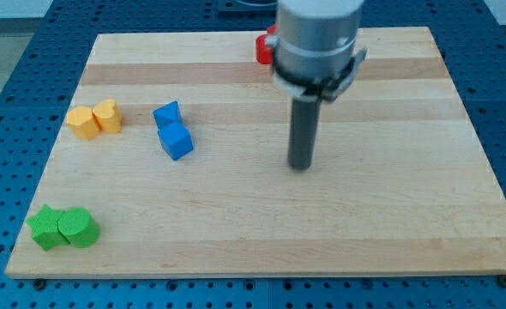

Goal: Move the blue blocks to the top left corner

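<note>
Two blue blocks sit left of the board's middle: an angular one and a blue cube just below it, touching. My tip rests on the wooden board well to the right of the blue blocks, apart from them. The top left corner of the board holds no block.
Two yellow blocks sit side by side at the view's left, left of the blue pair. Two green blocks sit near the bottom left corner. A red block at the top edge is partly hidden behind the arm's housing.
</note>
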Tool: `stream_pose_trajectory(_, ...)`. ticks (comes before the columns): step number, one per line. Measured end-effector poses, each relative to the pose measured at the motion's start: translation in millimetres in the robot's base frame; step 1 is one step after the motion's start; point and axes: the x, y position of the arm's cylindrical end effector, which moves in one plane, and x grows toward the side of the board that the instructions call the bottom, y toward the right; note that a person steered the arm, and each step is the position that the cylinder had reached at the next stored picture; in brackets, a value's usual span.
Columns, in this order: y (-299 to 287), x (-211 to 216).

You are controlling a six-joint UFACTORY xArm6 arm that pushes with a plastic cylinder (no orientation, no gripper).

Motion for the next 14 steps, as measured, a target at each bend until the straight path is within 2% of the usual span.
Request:
stream_pose_trajectory(1, -66, 21)
stream_pose_trajectory(3, -146, -4)
stream_pose_trajectory(14, -187, -190)
